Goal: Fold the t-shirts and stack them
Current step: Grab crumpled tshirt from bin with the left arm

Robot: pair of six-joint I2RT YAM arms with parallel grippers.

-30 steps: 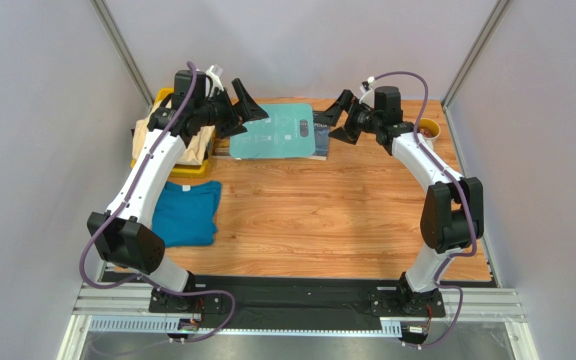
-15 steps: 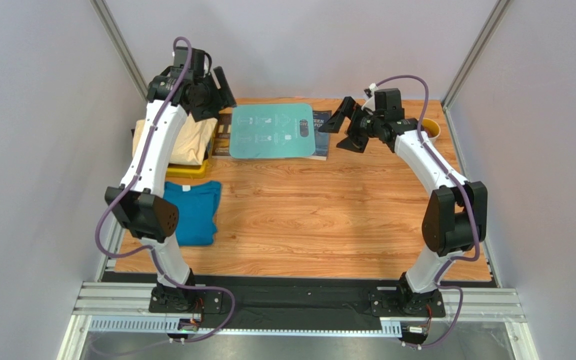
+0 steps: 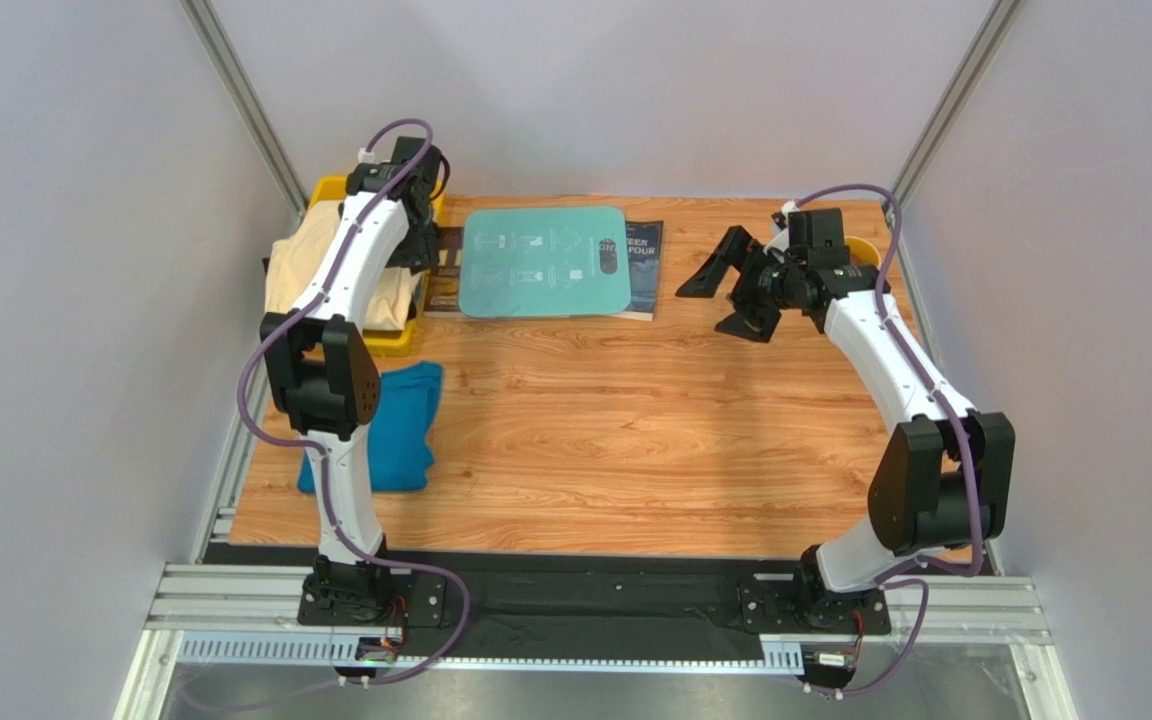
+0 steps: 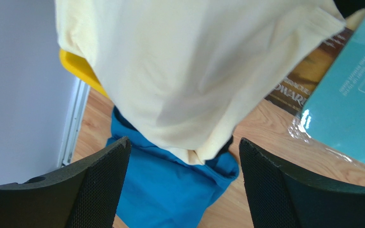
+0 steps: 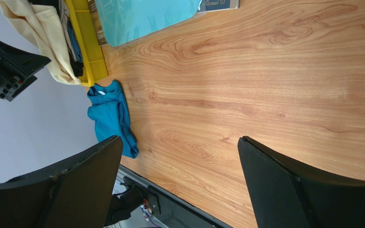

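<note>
Scene: wooden table [image 3: 642, 435], 2 arms reaching from its near edge, grey walls around.
Cream shirt [image 3: 301, 258]: rumpled heap at the far-left corner, lying in the bin [image 3: 330, 191] and spilling over its left rim and near rim; not folded.
Teal shirt [image 3: 405, 428]: flat on the table in a compact oblong, collar end toward the bin, just beside the bin's near side; whether it touches the bin cannot be told. The left arm hides part of it in the top view.
Stack: the 2 shirts lie apart, neither on the other.
Left gripper [image 4: 184, 142]: 2 fingers spread wide, nothing between them; it hangs over the near end of the bin, facing down at the cream shirt's hanging fold, with the teal shirt showing below that fold.
Right gripper [image 5: 179, 140]: 2 fingers spread wide, nothing between them; it hangs over bare wood to the right of the board, well apart from both shirts.
Board [image 3: 545, 263]: rigid glossy teal sheet with white print, flat at the far middle of the table, just right of the bin.
Booklets [image 3: 642, 252]: 2, printed, lying under the board; a dark blue one shows past the board's right side, a brown one past its left side.
Bin: yellow, against the left wall, mostly covered by cream cloth.
</note>
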